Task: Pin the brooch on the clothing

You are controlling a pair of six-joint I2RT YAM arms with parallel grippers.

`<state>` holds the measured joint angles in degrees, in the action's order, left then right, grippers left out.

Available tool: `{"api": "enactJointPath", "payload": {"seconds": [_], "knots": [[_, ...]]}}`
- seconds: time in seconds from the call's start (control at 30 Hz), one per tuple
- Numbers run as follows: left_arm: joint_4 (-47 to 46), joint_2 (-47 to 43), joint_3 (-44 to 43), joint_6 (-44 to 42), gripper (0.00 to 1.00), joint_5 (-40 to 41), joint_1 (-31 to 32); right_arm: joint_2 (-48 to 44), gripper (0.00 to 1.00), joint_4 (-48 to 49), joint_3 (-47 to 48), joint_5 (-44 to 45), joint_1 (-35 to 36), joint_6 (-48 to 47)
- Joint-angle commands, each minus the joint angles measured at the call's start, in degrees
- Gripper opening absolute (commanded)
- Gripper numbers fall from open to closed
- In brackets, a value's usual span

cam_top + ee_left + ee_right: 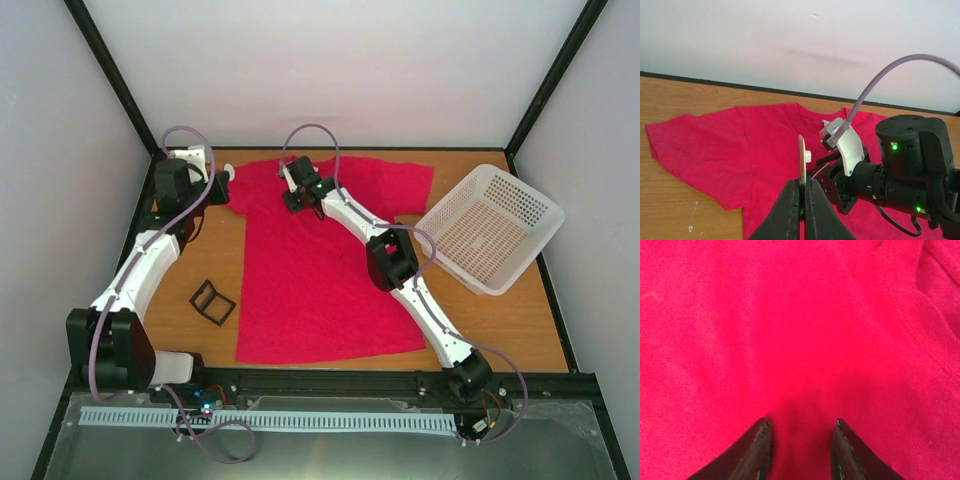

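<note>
The crimson T-shirt [320, 285] lies flat on the wooden table, neck toward the back wall. My left gripper [802, 187] is shut on the brooch [802, 157], held upright and edge-on, with a white stud on its right face. It hovers over the shirt's left sleeve [740, 145], well away from the neck; in the top view it [230, 176] is at the sleeve's edge. My right gripper [801, 427] is open, fingertips down against the red cloth [800, 315] near the collar [296, 198]. It is just right of the brooch in the left wrist view [840, 172].
A small black frame-like case [212, 302] lies on the table left of the shirt. A white perforated basket [490, 228] stands tilted at the right. Black frame posts and white walls close in the back corners.
</note>
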<state>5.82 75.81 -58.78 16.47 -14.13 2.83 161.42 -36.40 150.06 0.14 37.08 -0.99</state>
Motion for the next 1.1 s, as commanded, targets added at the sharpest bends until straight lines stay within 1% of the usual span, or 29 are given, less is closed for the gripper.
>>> {"api": "enactJointPath", "payload": {"seconds": [0.0,0.1,0.17,0.3,0.4,0.5,0.57,0.67,0.73,0.8,0.87,0.97,1.07], "knots": [[-2.7,1.1,0.1,0.3,0.01,-3.5,-2.0,1.4,0.26,-3.9,0.3,-0.7,0.0,0.0],[-3.1,2.8,-0.1,0.6,0.01,-5.2,-3.3,1.1,0.11,-3.9,-0.3,-3.4,-0.3,0.2],[-3.9,4.2,-0.1,-0.1,0.01,-6.7,-3.4,0.5,0.03,-3.2,-1.3,-4.8,-0.5,0.3],[-6.3,9.0,-0.7,-1.4,0.01,-9.3,-3.4,-2.3,0.03,1.4,-5.7,-8.2,-0.9,0.2],[-6.4,15.3,-4.6,-1.4,0.01,-10.2,-3.4,-3.6,0.03,5.3,-8.3,-13.6,-1.5,0.6],[-5.2,23.5,-12.4,-1.3,0.01,-13.5,-3.4,-3.9,0.03,7.5,-8.7,-18.9,-2.3,1.8],[-3.5,29.7,-18.4,-1.5,0.01,-14.5,-3.4,-4.3,0.03,10.8,-10.0,-23.2,-2.7,2.7],[1.6,38.3,-27.0,-1.0,0.01,-19.2,-3.3,-4.3,0.03,12.7,-10.8,-26.7,-3.0,3.2],[5.1,42.7,-30.4,-0.3,0.01,-21.5,-3.0,-4.6,0.03,13.6,-11.7,-28.0,-3.4,3.4],[6.6,44.7,-31.4,-0.1,0.01,-20.9,-2.5,-4.7,0.03,13.7,-12.3,-28.1,-3.7,3.5],[5.9,45.0,-30.4,-0.9,0.01,-19.6,-1.4,-4.7,0.03,14.1,-12.6,-29.3,-4.1,4.1],[5.6,44.9,-29.3,-2.0,0.01,-12.6,0.9,-4.8,0.03,15.7,-13.4,-31.8,-4.7,5.9],[2.2,44.9,-26.9,-3.1,0.01,-7.4,2.6,-4.9,0.03,17.3,-14.2,-33.4,-5.4,7.4]]}}
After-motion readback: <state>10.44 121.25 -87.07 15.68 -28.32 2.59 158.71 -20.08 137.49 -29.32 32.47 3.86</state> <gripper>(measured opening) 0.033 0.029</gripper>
